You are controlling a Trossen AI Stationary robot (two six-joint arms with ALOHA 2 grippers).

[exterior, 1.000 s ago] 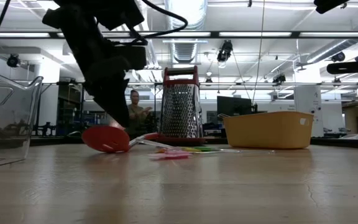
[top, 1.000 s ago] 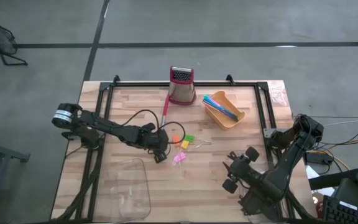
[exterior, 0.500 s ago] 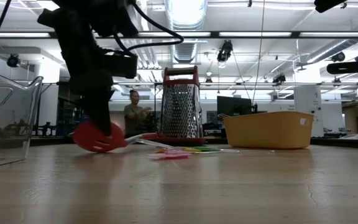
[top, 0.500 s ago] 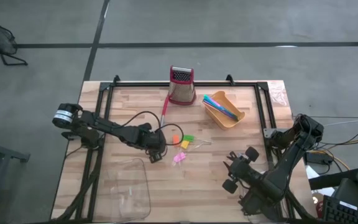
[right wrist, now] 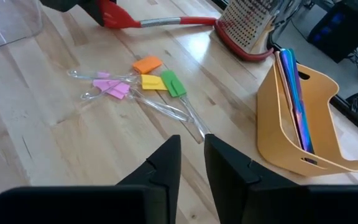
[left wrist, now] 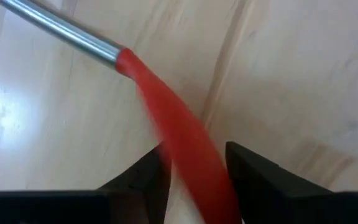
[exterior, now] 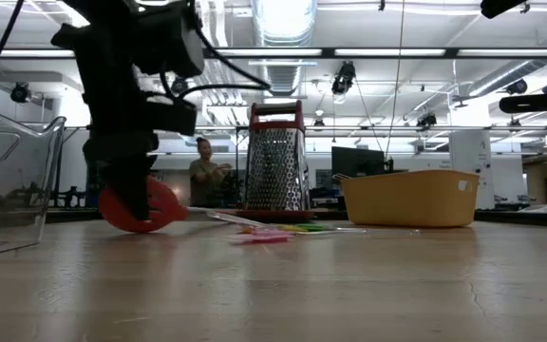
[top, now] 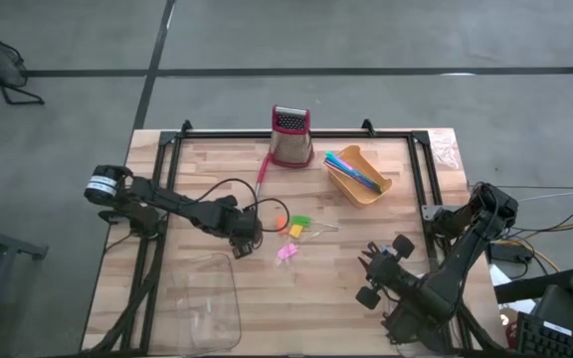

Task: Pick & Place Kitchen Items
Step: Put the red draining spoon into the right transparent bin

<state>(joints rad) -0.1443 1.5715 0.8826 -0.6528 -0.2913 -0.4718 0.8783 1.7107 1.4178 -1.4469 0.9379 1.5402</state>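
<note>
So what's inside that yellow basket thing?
The yellow basket holds a bundle of thin coloured sticks, blue, pink and green ones, leaning against its inside wall. Its tall walls cover the bottom in the low view, so anything small lying underneath the sticks cannot be seen.

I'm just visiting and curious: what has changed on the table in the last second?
The left gripper, closing on the red spatula, has dragged its head toward the clear tray, away from the small coloured pieces. The grater, yellow bin and right gripper stayed put.
</note>
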